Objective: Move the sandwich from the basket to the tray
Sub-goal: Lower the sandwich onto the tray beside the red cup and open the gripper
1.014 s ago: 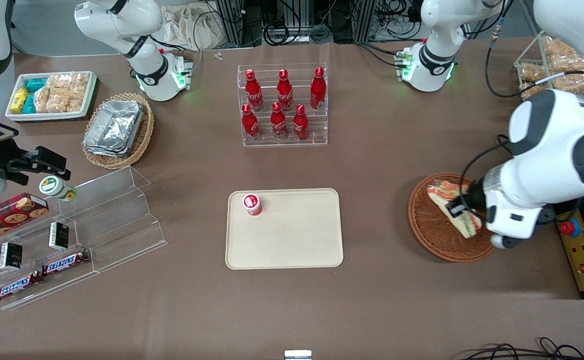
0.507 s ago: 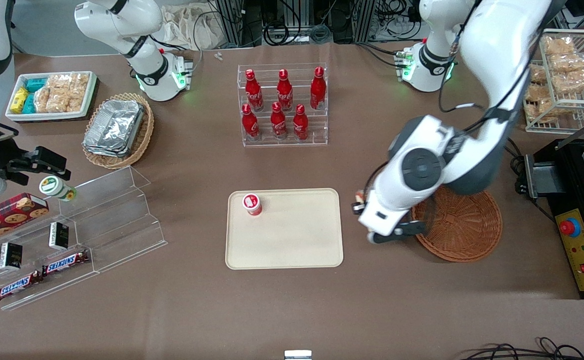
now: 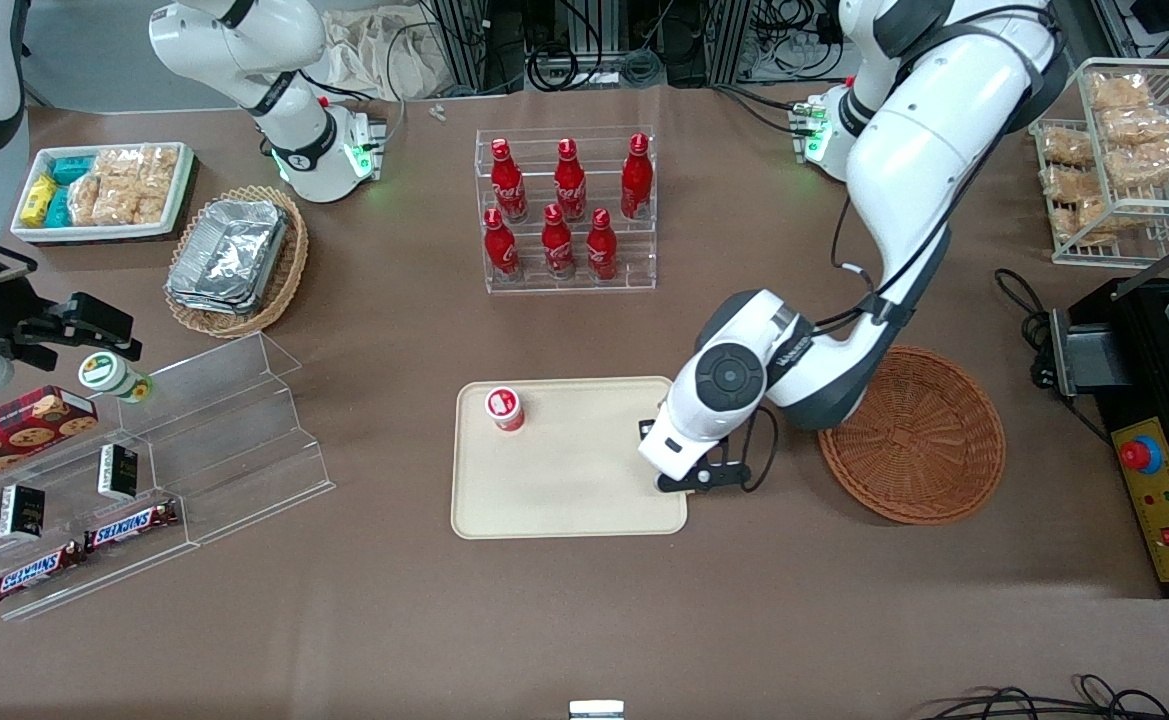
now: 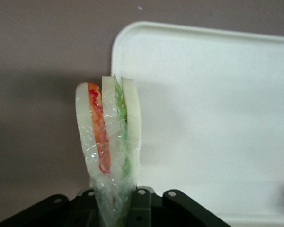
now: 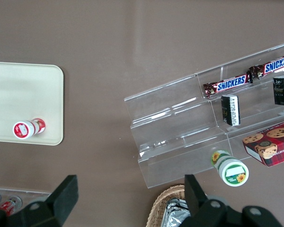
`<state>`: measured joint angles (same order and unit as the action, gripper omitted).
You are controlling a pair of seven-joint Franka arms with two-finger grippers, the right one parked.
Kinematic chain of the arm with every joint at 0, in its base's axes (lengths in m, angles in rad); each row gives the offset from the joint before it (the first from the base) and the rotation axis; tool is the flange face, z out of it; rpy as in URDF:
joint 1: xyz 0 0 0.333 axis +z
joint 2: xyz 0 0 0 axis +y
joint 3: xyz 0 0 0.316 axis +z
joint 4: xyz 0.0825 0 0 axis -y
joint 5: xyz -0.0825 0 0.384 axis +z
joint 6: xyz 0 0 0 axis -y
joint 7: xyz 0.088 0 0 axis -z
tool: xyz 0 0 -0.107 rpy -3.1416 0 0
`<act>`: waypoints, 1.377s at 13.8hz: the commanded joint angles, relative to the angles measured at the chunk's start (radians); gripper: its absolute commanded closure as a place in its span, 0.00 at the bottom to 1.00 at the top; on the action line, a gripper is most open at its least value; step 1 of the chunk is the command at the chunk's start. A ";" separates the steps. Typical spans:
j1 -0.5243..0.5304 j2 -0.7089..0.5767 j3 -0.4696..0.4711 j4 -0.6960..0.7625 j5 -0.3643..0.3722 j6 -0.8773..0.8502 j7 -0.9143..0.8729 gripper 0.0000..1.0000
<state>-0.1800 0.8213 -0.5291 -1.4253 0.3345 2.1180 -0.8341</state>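
Note:
The sandwich, a clear-wrapped wedge of pale bread with orange, red and green filling, stands on edge in my left gripper, which is shut on its narrow end. It hangs over the rim of the beige tray at the corner toward the working arm's end. In the front view the gripper is over that edge of the tray and the arm's wrist hides the sandwich. The round reddish-brown basket sits beside the tray with nothing in it.
A small red-capped bottle stands on the tray toward the parked arm's end. Farther from the camera is a rack of red bottles. A clear stepped shelf and a foil-tray basket lie toward the parked arm's end.
The gripper lifted the sandwich out of the basket and carried it sideways to the tray's edge. The basket is now empty.

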 commanded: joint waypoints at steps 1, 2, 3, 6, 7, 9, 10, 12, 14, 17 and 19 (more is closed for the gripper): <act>-0.030 0.050 0.008 0.029 0.049 0.028 -0.010 1.00; -0.032 0.053 0.006 0.028 0.051 0.028 -0.008 1.00; -0.032 0.053 0.006 0.026 0.057 0.030 -0.005 1.00; -0.038 0.070 0.006 0.025 0.072 0.028 -0.006 1.00; -0.067 0.071 0.008 0.025 0.095 0.028 -0.013 1.00; -0.076 0.071 0.008 0.025 0.100 0.027 -0.016 1.00; -0.076 0.068 0.008 0.025 0.098 0.028 -0.016 1.00; -0.076 0.067 0.008 0.026 0.098 0.028 -0.017 1.00; -0.078 0.070 0.008 0.026 0.100 0.028 -0.017 0.82; -0.078 0.070 0.008 0.025 0.098 0.028 -0.019 0.00; -0.075 0.067 0.008 0.025 0.097 0.017 -0.019 0.00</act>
<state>-0.2454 0.8747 -0.5260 -1.4216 0.4111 2.1478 -0.8366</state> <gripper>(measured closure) 0.546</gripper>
